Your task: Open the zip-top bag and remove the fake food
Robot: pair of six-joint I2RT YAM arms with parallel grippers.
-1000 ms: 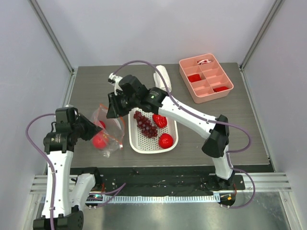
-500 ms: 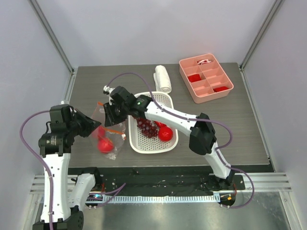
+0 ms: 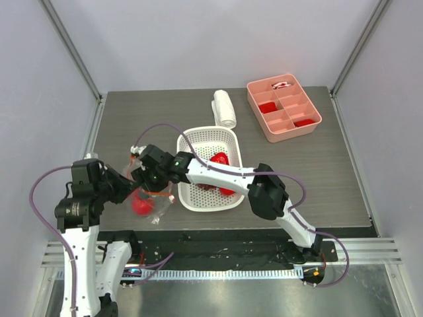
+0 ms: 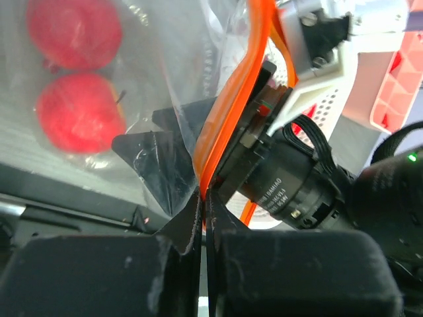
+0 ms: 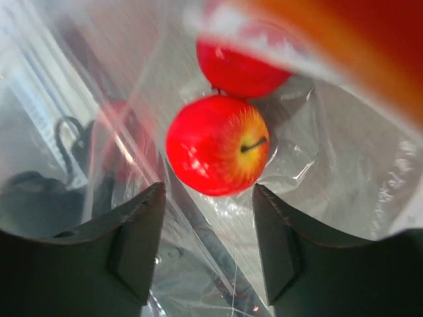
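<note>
The clear zip-top bag (image 3: 158, 206) lies at the front left, its orange zip strip (image 4: 254, 59) spread open. My left gripper (image 3: 127, 190) is shut on that strip at the mouth's edge (image 4: 201, 193). My right gripper (image 3: 141, 183) reaches into the mouth with its jaws open (image 5: 208, 191) and nothing between them. Just ahead of its fingertips, inside the bag (image 5: 344, 172), lies a red apple (image 5: 217, 145) with a second red fruit (image 5: 241, 66) behind it. Both pieces of fake food show through the plastic in the left wrist view (image 4: 79, 112). More fake food (image 3: 220, 160) lies in the white basket.
The white basket (image 3: 198, 135) stands right of the bag, partly under my right arm. At the back are a white roll (image 3: 225, 107) and a pink divided tray (image 3: 284, 105) with flat red pieces. The table's front edge is close below the bag.
My right gripper has swung from the basket's left rim down and leftward into the bag's mouth, and its jaws have widened. The left gripper and bag shifted slightly toward the front.
</note>
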